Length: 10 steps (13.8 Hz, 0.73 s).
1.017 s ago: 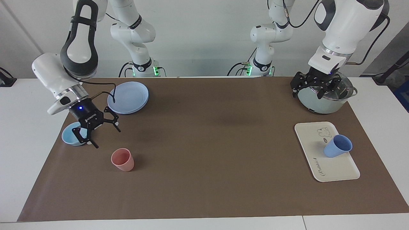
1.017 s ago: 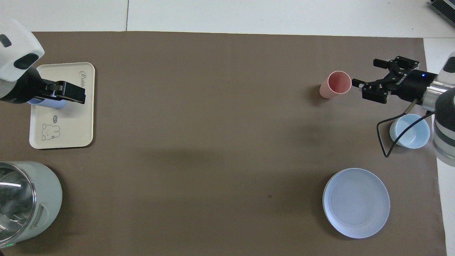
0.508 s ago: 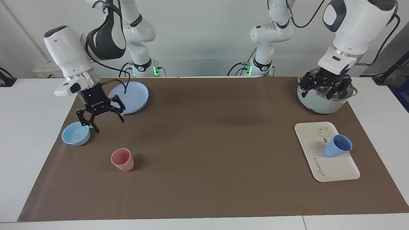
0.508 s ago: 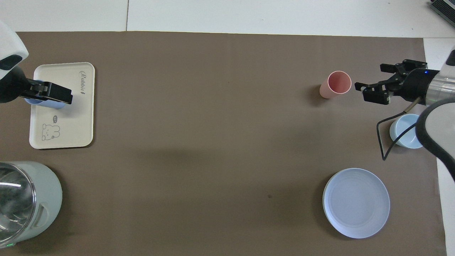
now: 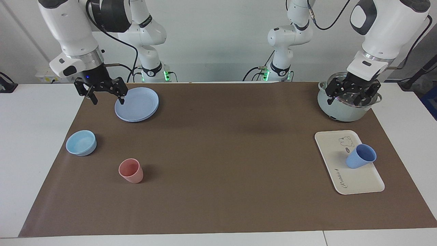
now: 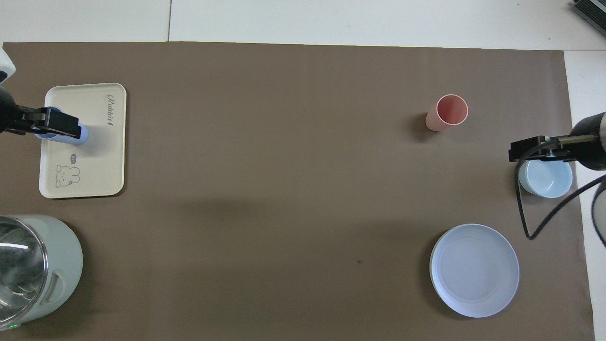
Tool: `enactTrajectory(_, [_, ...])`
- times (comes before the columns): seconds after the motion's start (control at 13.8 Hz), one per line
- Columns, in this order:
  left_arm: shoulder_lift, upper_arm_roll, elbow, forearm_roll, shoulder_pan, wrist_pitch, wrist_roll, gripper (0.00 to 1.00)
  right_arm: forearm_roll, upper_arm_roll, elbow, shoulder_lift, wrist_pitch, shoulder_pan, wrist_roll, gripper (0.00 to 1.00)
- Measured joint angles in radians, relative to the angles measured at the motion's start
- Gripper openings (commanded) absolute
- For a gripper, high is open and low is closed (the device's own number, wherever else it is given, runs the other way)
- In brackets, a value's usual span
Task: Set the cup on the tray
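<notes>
Cup (image 5: 360, 156) upright on tray (image 5: 356, 182), near left-arm end edge. Left gripper (image 5: 353, 93) nearest, raised over tray, fingers spread, empty. Right gripper (image 5: 102, 89) over bowl edge, fingers spread, waiting.

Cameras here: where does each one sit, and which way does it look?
Facing view: high across the table, looking at the robots; both arms show, cut off at the top, left gripper over the tray, right gripper raised.
Overhead view: above the robots' end, looking steeply down; only wrists show.
Both share the blue cup on the tray, and the pink cup.
</notes>
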State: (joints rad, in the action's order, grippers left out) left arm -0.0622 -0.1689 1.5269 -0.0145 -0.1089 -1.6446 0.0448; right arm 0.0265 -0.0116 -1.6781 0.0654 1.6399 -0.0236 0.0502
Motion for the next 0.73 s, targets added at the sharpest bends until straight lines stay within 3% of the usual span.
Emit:
enactTrajectory(0.22, [0.0,-0.005,0.0,0.0,-0.001,0.0,-0.077,1.0,0.0,-0.004,0.099,0.0,-0.158,0.012,0.014,1.0])
enactTrajectory(0.73, [0.0,-0.005,0.0,0.0,-0.001,0.029,-0.085,1.0,-0.006,-0.006,0.101,-0.018,-0.168,0.031,0.014,1.0])
